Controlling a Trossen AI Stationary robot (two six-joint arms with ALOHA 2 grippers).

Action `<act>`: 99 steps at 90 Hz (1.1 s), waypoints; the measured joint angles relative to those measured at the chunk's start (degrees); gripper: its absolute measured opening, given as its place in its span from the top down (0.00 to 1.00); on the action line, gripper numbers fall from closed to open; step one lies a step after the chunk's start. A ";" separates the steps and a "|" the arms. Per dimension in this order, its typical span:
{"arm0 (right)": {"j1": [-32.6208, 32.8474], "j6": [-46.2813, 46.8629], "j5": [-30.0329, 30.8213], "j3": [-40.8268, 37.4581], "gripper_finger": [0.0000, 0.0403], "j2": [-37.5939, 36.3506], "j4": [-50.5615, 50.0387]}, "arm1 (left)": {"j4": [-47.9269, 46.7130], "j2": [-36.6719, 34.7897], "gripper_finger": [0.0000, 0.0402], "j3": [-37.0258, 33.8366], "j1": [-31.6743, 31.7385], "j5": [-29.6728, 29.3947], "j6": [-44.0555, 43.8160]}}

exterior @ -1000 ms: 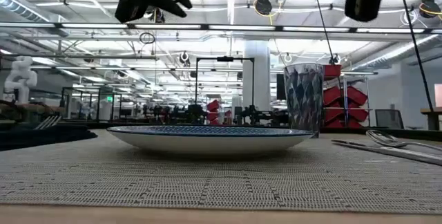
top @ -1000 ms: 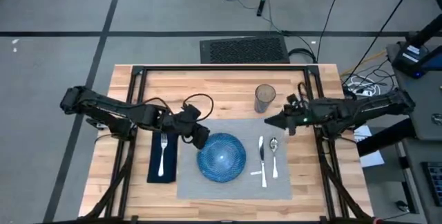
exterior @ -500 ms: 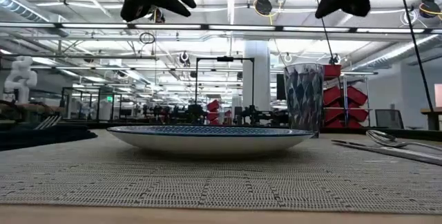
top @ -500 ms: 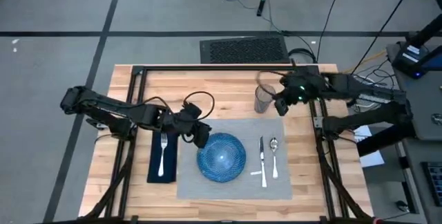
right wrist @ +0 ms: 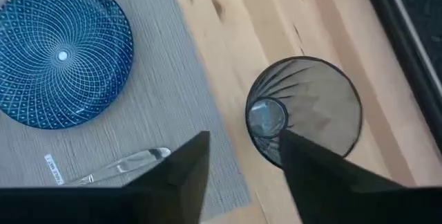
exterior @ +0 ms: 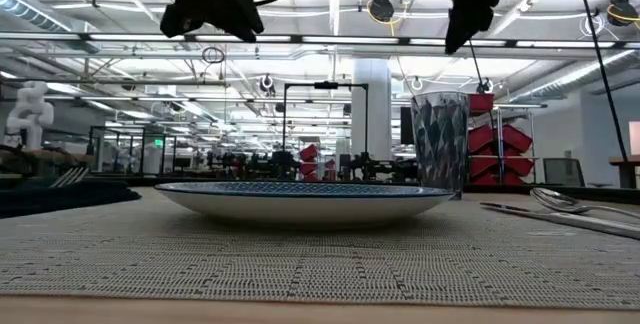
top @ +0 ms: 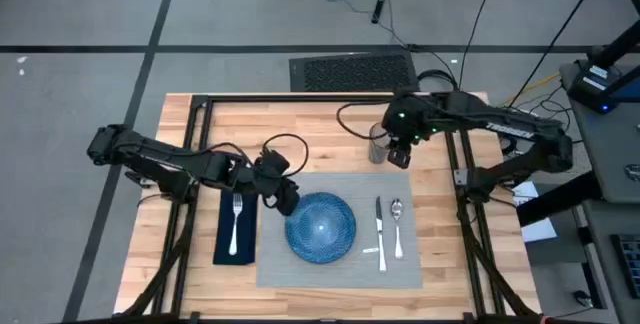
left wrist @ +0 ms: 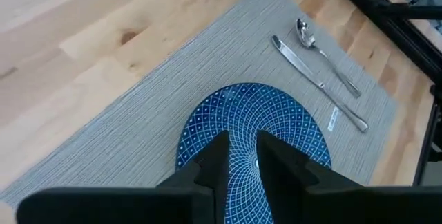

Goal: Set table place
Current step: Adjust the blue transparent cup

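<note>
On the wooden table lies the grey placemat. A blue plate sits on its left half, and a knife and spoon on its right. A fork rests on a navy napkin left of the placemat. A glass stands upright on the bare wood by the placemat's far right corner. My right gripper hovers open above the glass, just to its right, clear of the rim. My left gripper hangs above the plate's left edge, fingers slightly apart, holding nothing.
Black frame rails run along the table's far edge and down both sides. Bare wood lies between the placemat and the far rail. A cable loops off the left arm above the table.
My right gripper has swung from the placemat's far right corner toward the far edge and then left toward the glass. It has tipped to point down over the glass. The glass, plate and cutlery have stayed where they were.
</note>
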 joint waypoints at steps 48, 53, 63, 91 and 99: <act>-6.51 2.73 -4.23 -9.53 0.49 8.57 12.30 | -3.71 0.02 0.85 0.00 0.00 -0.14 1.54; -7.09 4.46 -4.31 -11.42 0.51 8.61 12.97 | -3.98 0.01 0.85 0.00 0.00 -0.15 1.57; -7.77 7.17 -2.68 -13.34 0.63 8.22 11.99 | -5.06 0.02 0.85 0.00 0.00 -0.15 1.57; -7.78 7.78 0.50 -14.62 0.99 4.05 7.16 | -6.25 0.02 0.85 0.00 0.00 -0.17 1.62; -7.78 8.08 0.18 -14.60 0.99 3.42 5.83 | -6.32 0.02 0.85 0.00 0.00 -0.17 1.62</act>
